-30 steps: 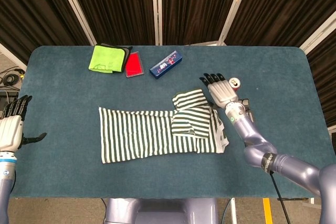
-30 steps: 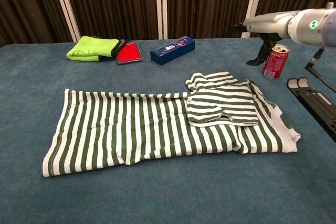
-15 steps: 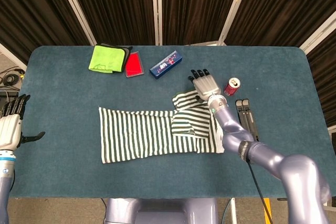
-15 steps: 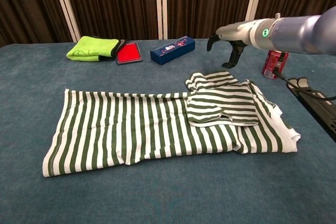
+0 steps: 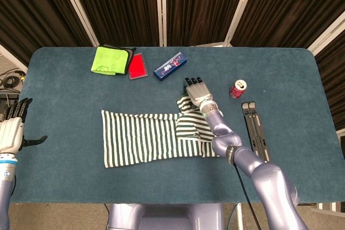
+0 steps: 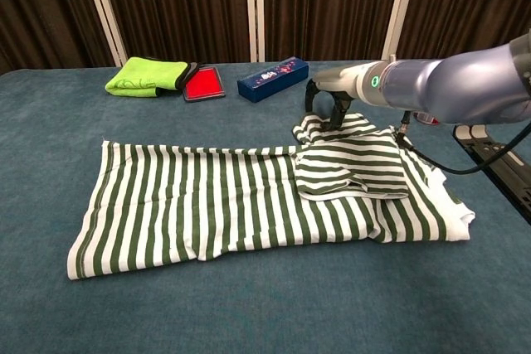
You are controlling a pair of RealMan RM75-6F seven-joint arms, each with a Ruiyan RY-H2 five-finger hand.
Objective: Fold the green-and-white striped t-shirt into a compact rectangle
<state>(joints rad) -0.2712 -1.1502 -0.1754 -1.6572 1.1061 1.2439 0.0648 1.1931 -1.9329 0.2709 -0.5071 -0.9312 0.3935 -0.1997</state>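
The green-and-white striped t-shirt (image 5: 141, 138) (image 6: 199, 205) lies flat across the middle of the table, its hem toward the left. Its right end is folded over into a smaller stacked panel (image 5: 195, 120) (image 6: 348, 165). My right hand (image 5: 197, 91) (image 6: 328, 100) hovers at the far edge of that folded panel, fingers apart and pointing down, holding nothing; whether the fingertips touch the cloth I cannot tell. My left hand (image 5: 12, 127) stays off the table's left edge, fingers spread and empty, seen only in the head view.
Along the far side lie a lime-green cloth (image 5: 112, 60) (image 6: 146, 75), a red case (image 5: 138, 66) (image 6: 203, 84) and a blue box (image 5: 170, 65) (image 6: 272, 78). A red can (image 5: 237, 89) and a black folding tool (image 5: 256, 130) (image 6: 496, 163) sit to the right of the shirt.
My right hand has swept left from beside the red can to the far edge of the folded panel. The shirt and my left hand have not moved.
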